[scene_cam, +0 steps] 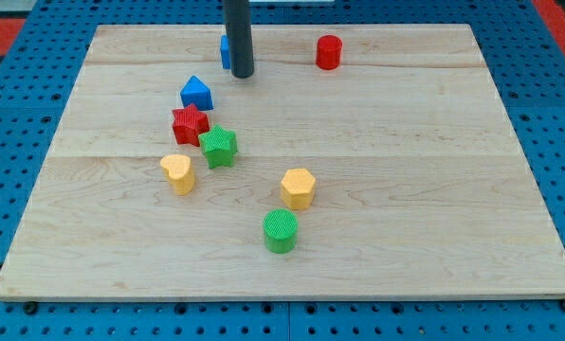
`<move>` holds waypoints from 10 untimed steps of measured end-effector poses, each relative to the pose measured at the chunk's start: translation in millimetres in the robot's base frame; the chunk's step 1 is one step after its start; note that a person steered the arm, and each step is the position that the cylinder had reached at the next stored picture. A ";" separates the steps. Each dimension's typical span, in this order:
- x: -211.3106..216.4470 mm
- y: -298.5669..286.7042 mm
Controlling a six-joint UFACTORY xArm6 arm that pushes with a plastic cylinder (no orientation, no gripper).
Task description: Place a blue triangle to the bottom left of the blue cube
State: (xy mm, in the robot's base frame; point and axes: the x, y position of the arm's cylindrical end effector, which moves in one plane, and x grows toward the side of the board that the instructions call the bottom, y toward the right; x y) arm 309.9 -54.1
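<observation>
Wooden board carries: blue cube, blue triangle, red cylinder, red star, green star, yellow heart, yellow hexagon, green cylinder.

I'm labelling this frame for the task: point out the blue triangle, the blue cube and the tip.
blue triangle [196, 93]: camera view, middle of its front face.
blue cube [224, 52]: camera view, visible left sliver beside the rod.
my tip [243, 74]: camera view, rod's very end, against the cube.
</observation>
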 end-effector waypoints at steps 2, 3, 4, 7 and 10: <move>61.2 -0.5; 63.3 -44.4; 62.6 -60.2; 36.8 -57.1; 10.9 -5.5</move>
